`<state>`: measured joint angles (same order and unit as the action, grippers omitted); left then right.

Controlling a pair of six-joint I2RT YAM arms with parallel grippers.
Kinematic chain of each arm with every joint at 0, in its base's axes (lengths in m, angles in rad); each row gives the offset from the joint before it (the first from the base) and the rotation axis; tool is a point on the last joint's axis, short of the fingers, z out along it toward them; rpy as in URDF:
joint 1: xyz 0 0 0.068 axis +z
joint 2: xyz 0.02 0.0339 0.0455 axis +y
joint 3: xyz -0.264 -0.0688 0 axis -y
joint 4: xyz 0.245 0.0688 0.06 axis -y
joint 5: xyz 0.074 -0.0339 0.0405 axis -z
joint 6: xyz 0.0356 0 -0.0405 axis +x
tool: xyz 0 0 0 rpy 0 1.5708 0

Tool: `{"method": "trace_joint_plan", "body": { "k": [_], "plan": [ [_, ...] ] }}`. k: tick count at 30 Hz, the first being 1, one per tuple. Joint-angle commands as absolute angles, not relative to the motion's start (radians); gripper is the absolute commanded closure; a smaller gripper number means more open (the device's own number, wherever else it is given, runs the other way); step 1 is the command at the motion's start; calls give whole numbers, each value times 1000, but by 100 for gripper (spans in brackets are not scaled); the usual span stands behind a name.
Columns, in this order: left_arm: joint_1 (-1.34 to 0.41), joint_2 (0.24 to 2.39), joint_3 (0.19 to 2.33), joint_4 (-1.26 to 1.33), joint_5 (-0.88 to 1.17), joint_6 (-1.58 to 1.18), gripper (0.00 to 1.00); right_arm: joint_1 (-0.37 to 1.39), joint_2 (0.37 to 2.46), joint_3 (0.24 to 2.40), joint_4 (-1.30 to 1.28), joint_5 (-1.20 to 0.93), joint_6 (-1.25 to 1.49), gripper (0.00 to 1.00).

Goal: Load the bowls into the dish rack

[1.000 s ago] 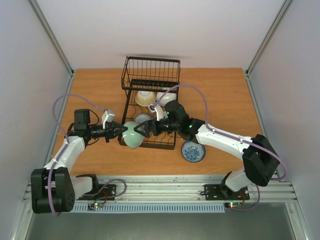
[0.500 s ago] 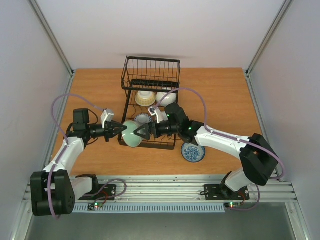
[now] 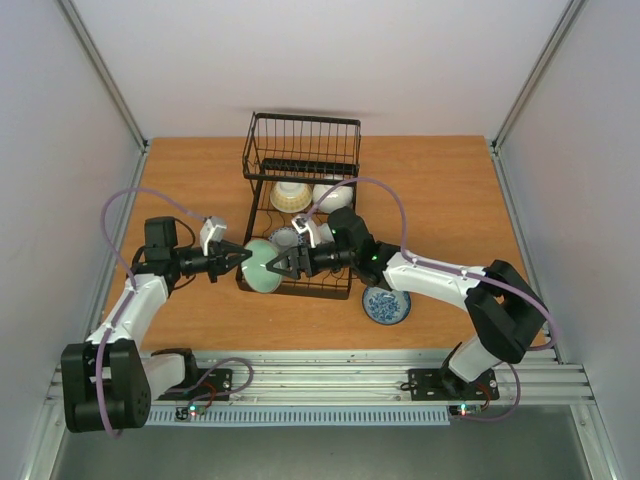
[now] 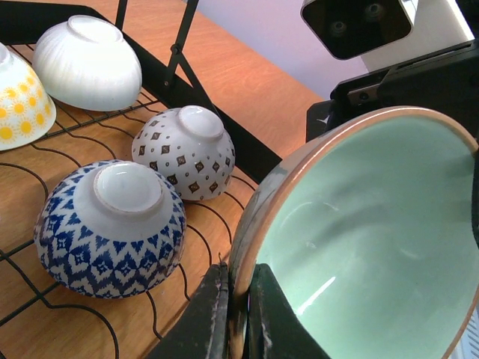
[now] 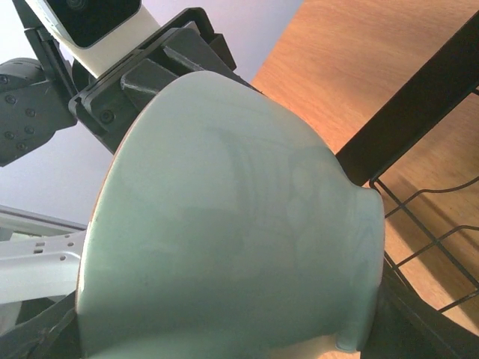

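Right fingers (image 3: 283,263) have partly closed and now straddle the green bowl (image 3: 260,266); whether they grip it cannot be told. Left fingers (image 3: 236,260) are clamped on its rim. It is held on edge at the 7 o'clock corner of the rack (image 3: 310,293), over the wooden table (image 3: 450,190), between pale walls (image 3: 330,60).

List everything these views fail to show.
- Right wrist view: the pale green bowl fills the frame, so it is unclear whether the right gripper touches it.
- Left wrist view: the left edge cuts off the yellow-flowered bowl.
- Top view: the right arm covers part of the dish rack and hides the brown-diamond bowl.
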<state>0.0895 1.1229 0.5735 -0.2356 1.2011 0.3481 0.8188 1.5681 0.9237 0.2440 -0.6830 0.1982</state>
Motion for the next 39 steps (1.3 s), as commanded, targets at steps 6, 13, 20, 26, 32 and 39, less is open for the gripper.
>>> {"method": "trace_joint_plan", "body": {
  "k": [6,13,20,26,32,39],
  "plan": [
    [88,1102,558,-74,1154,271,97,824,1477,969,54,-594,72,99],
    [88,1064,521,51,1027,204,55,824,1452,1148,-419,-289,-155,99],
    [89,1069,511,97,919,165,53,836,1487,1249,-626,-42,-277,99],
    [88,1070,506,112,902,162,53,885,1548,1311,-736,136,-357,99],
    [89,1070,503,119,894,156,53,912,1583,1341,-787,240,-383,99],
    [88,1067,501,123,887,151,53,958,1669,1396,-842,354,-406,99]
  ]
}}
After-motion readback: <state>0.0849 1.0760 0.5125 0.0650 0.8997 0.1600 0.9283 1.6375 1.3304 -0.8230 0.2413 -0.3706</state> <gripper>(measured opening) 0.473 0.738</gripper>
